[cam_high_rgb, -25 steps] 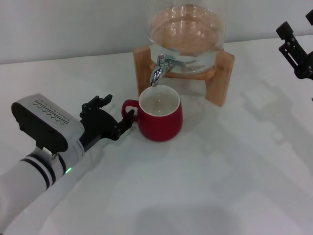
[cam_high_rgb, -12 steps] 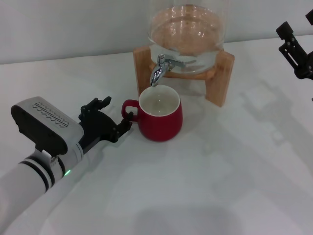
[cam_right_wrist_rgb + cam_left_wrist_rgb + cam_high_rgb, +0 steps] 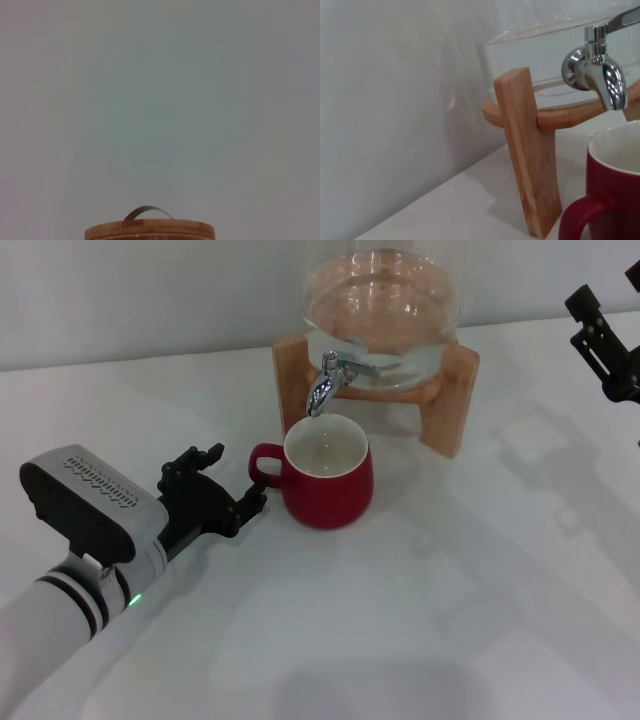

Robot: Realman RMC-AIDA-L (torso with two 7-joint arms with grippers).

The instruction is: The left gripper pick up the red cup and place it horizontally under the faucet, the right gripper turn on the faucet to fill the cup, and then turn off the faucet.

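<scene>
red cup (image 3: 330, 485): dark red outside, white inside | faucet (image 3: 325, 383): shiny chrome | wooden stand (image 3: 450, 405): light tan | glass jar (image 3: 383, 310): clear | left gripper (image 3: 226, 488): black, on white arm with black bands, grey perforated block | right gripper (image 3: 600, 335): black | table (image 3: 450, 600): white

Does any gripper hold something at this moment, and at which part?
Nothing is held. The left gripper is open beside the red cup's handle, not gripping it. The right gripper holds nothing.
</scene>
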